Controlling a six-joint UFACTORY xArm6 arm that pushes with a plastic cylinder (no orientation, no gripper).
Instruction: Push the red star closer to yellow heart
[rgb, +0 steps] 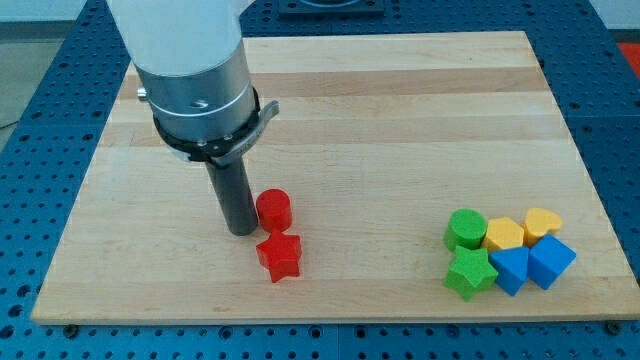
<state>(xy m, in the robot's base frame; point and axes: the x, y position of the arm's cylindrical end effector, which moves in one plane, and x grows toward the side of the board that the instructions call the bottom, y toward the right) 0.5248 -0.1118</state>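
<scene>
moving my tip (241, 231) just left of the red star (279, 257), no fingers fitted, with the yellow heart (543, 223) far right.

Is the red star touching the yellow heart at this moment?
No, the red star lies near my tip at the view's bottom centre, far from the yellow heart in the cluster at the view's right.

The arm (190, 60) is cut off by the view's top edge — only its lower housing shows. The green star (470, 273) covers the lower edge of the green cylinder (466, 229). The yellow heart (543, 223) is partly hidden behind the blue blocks (535, 265) — their exact shapes can still be told.
</scene>
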